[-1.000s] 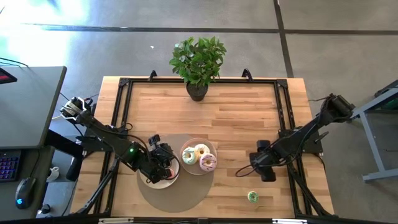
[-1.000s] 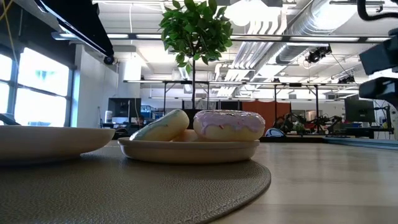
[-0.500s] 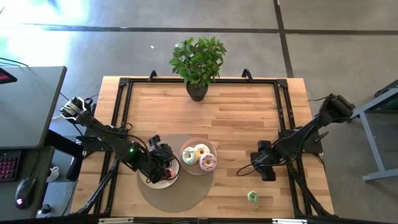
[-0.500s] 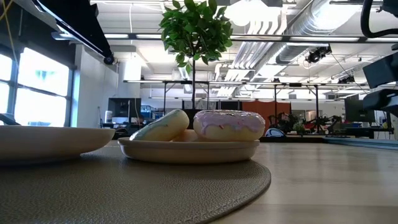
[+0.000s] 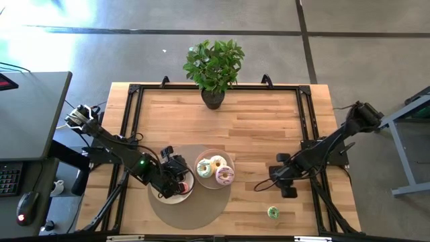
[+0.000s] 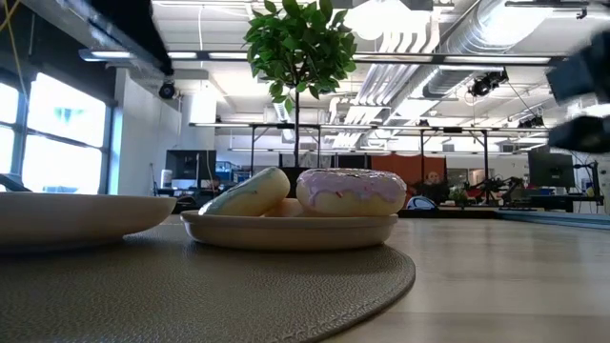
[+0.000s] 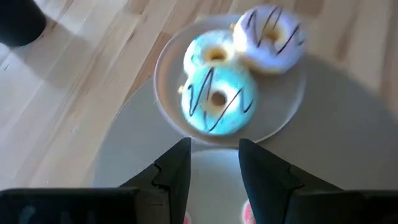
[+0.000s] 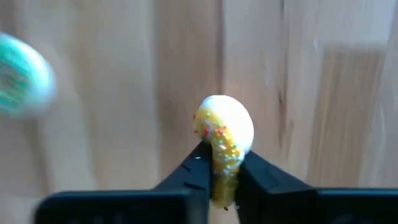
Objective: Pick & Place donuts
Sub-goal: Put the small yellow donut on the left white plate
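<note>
Three larger donuts, white-green (image 5: 204,168), cream (image 5: 218,162) and pink (image 5: 224,176), lie on the right beige plate (image 5: 215,185); in the low view the pink one (image 6: 351,191) rests on that plate's rim side. My left gripper (image 7: 214,163) hovers open over the left plate (image 5: 176,196), facing the donut plate. My right gripper (image 5: 283,187) is at the table's right, shut on a yellow mini donut (image 8: 222,134). A green mini donut (image 5: 273,212) lies flat on the wood near the front edge. My right gripper pinches the yellow mini donut between its two fingers, at the part of the ring nearest the wrist (image 8: 222,171). The fingers come from above, pointing down. The donut stands on edge, its far half sticking out past the fingertips; whether it touches the table, I cannot tell.
Both plates sit on a round beige mat (image 5: 191,215) at the front left of centre. A potted plant (image 5: 213,64) stands at the far edge. Black frame rails (image 5: 306,114) run along the table's sides. Bare wood lies between the mat and my right gripper.
My right arm has shifted slightly toward the table's near edge in the high view and shows blurred in the low view. My left arm has begun to move; the plates and the donuts on them have kept still.
</note>
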Controlling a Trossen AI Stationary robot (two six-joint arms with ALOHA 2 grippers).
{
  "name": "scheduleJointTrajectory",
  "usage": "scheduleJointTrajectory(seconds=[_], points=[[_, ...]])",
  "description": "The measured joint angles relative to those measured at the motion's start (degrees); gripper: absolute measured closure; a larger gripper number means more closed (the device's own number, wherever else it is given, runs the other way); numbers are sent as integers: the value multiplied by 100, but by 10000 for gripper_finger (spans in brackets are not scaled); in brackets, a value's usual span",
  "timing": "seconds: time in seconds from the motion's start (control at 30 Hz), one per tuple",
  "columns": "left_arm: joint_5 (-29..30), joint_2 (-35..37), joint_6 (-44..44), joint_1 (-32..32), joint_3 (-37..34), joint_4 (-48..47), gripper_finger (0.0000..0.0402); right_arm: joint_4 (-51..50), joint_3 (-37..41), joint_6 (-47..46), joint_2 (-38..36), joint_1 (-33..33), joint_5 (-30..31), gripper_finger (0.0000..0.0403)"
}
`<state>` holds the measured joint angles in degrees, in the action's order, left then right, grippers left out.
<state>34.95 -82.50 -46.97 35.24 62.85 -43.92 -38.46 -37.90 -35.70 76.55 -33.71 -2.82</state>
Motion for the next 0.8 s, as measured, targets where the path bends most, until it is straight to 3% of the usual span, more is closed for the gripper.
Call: scheduleJointTrajectory(seconds=[0.07, 0.17, 0.3, 0.37, 0.47, 0.57, 0.8], points=[[-8, 0, -25, 2, 293, -53, 271, 144, -286, 67, 0, -2, 347, 388], [-56, 0, -27, 46, 964, -643, 271, 832, -637, 412, 0, 14, 1220, 377], [61, 3, -25, 138, 2135, -1910, 271, 3252, -677, 921, 16, 338, 2666, 361], [286, 4, -24, 159, 2661, -2486, 271, 4600, -605, 1454, 134, 638, 2899, 369], [665, 6, 18, 153, 3361, -3152, 271, 6031, -661, 1996, 719, 1263, 2103, 387], [971, 4, 21, 153, 3879, -3663, 271, 6356, -1223, 1823, 1773, 1824, 924, 390], [1460, 4, 21, 153, 4330, -4157, 271, 4177, -4146, 1924, 4041, 2428, -796, 360]])
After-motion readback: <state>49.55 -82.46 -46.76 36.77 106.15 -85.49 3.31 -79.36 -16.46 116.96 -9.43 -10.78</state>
